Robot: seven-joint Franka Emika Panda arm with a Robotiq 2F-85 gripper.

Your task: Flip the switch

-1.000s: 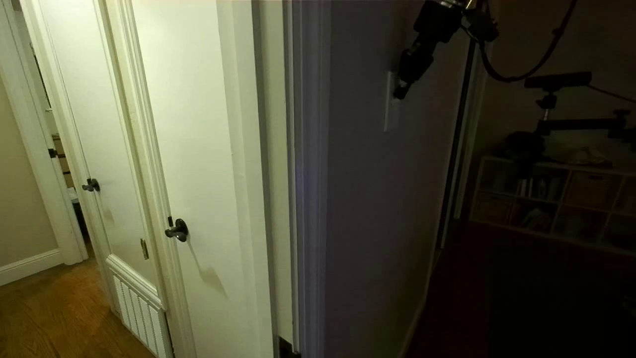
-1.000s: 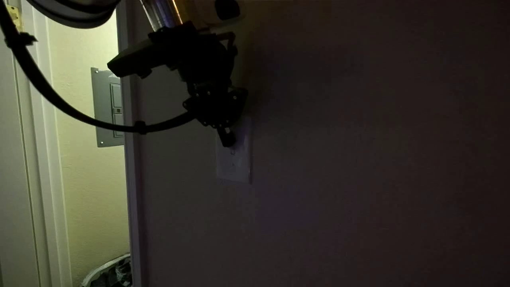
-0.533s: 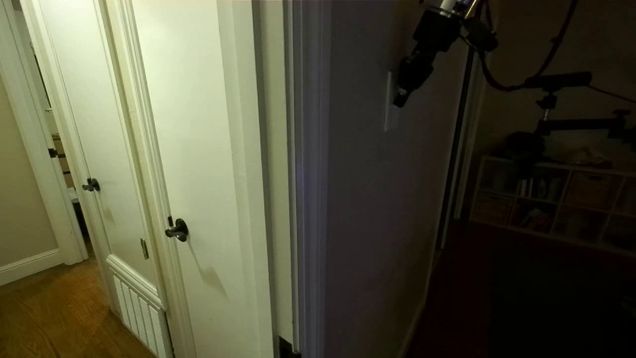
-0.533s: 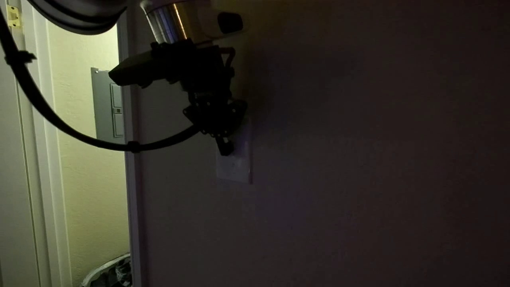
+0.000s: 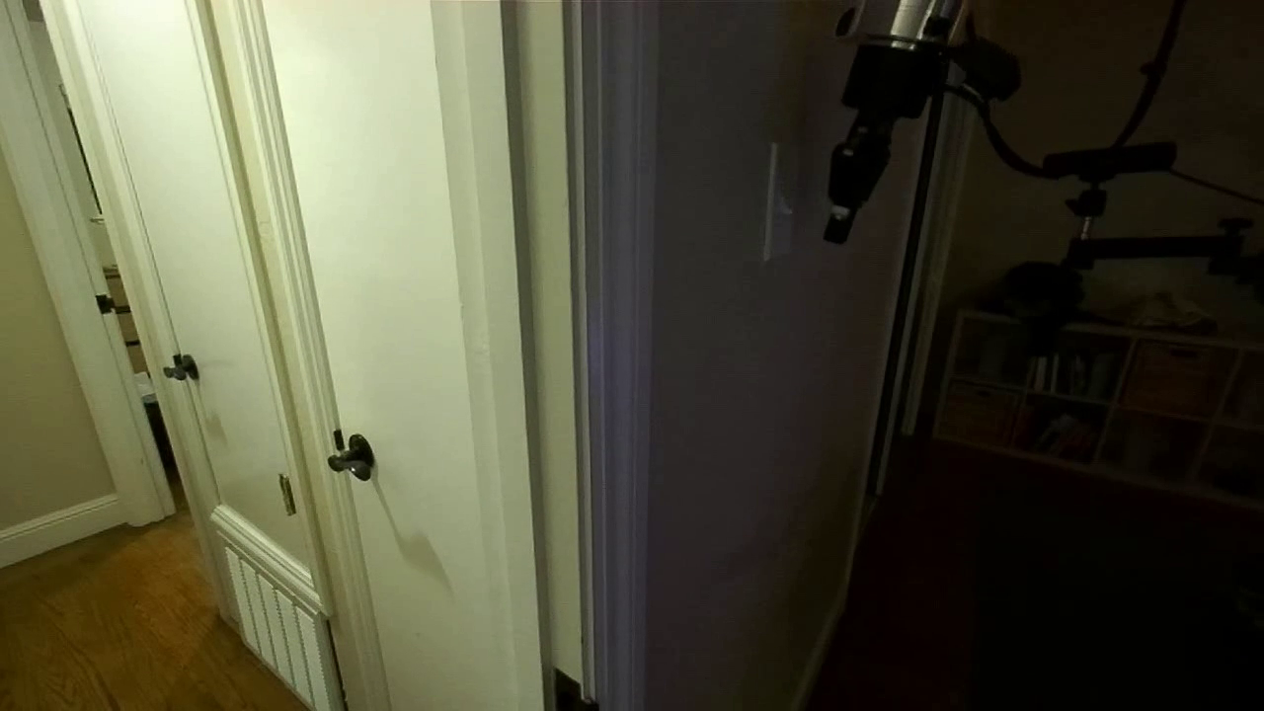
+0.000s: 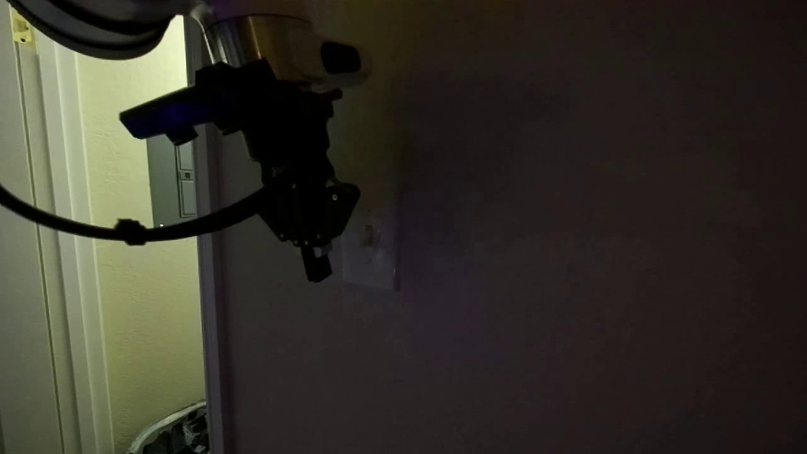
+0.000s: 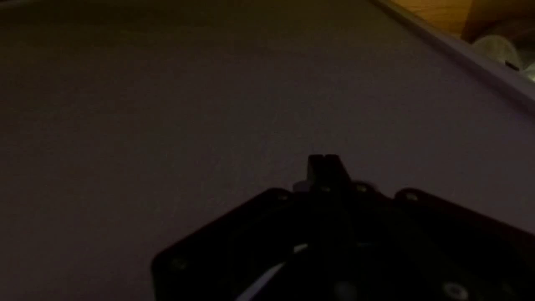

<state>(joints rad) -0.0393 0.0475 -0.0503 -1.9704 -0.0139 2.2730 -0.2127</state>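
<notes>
The switch, a small upright white plate, is on the dark wall in both exterior views (image 5: 777, 222) (image 6: 372, 268). A small toggle shows at its middle; whether it points up or down is hard to tell in the dim light. My gripper (image 5: 837, 233) is dark, points down and stands off the wall, apart from the plate. In an exterior view its fingertips (image 6: 317, 274) are left of the plate's lower half. In the wrist view the fingertips (image 7: 324, 157) are together with nothing between them, in front of bare wall; the plate is not clearly seen there.
A white door frame (image 5: 617, 395) edges the wall, with a white door and dark handle (image 5: 353, 457) beyond. A grey panel (image 6: 167, 183) is behind the arm. A cable (image 6: 132, 232) loops from the gripper. A cube shelf (image 5: 1116, 395) stands in the dark room.
My gripper was over the plate, slid a little down it, then moved off the wall and lower. The plate and its toggle are now uncovered. The gripper stayed shut.
</notes>
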